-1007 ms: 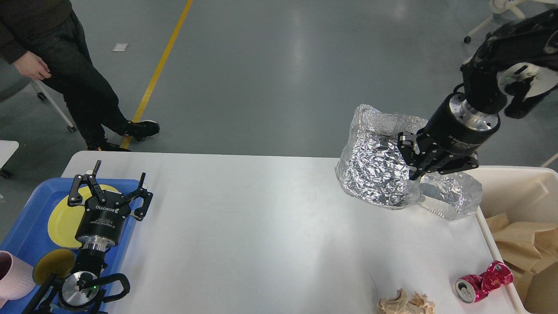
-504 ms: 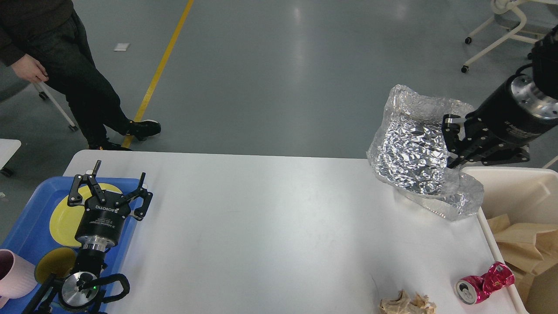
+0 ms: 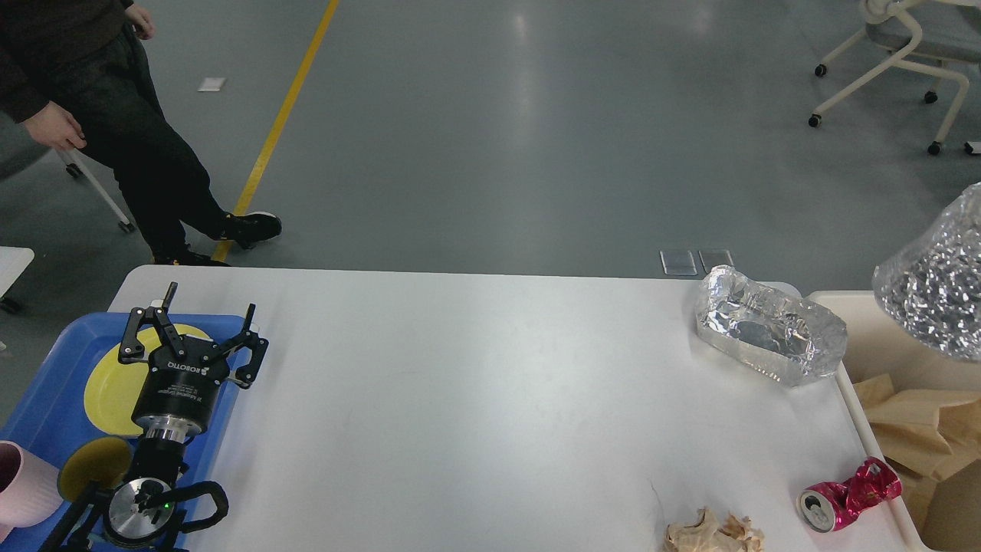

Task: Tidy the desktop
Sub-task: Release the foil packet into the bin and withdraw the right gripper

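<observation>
The white desktop (image 3: 475,399) fills the lower view. My left gripper (image 3: 191,318) is open and empty, hovering over the blue tray (image 3: 46,399) at the table's left end. My right gripper is out of view past the right edge. A crumpled sheet of silver foil (image 3: 931,295) hangs at the right edge above the cream bin (image 3: 851,383); what holds it is hidden. On the desktop lie a foil container (image 3: 770,333) at the back right, a crushed pink can (image 3: 847,497) at the front right, and a crumpled brown paper wad (image 3: 713,533) at the front edge.
The tray holds a yellow plate (image 3: 107,383), a smaller yellow dish (image 3: 92,464) and a pink cup (image 3: 23,494). The bin holds brown paper (image 3: 920,422). A person (image 3: 115,130) stands beyond the table's far left corner. A wheeled chair (image 3: 897,54) stands at the far right.
My right arm has carried the crumpled foil sheet rightward off the table, over the bin, and has left the view. The foil container stays on the desktop. The left arm has not moved.
</observation>
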